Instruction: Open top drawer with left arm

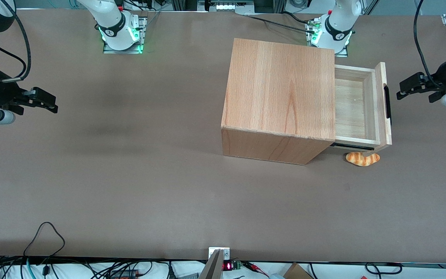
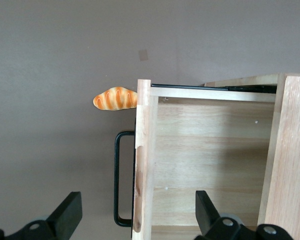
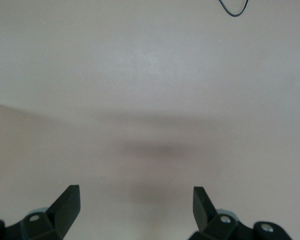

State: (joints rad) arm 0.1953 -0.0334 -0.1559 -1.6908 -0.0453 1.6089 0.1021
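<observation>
The top drawer [image 1: 350, 106] stands pulled out of the wood cabinet [image 1: 281, 89] toward the working arm's end of the table. Its pale box [image 2: 210, 155] shows with nothing in it. The front panel [image 1: 382, 108] carries a long black handle [image 1: 387, 102]. My left arm's gripper [image 1: 402, 88] hovers in front of the drawer's front, a short gap away and touching nothing. It is open. In the left wrist view the gripper [image 2: 137, 212] looks down on the front panel [image 2: 144, 150] and the handle [image 2: 117, 175], with one black finger [image 2: 70, 212] over the table and the other over the drawer's inside.
A small orange bread-shaped toy [image 1: 362, 159] lies on the brown table [image 1: 130, 174] under the drawer's nearer corner; the left wrist view shows the toy [image 2: 115, 99] beside the front panel. Cables run along the table's near edge.
</observation>
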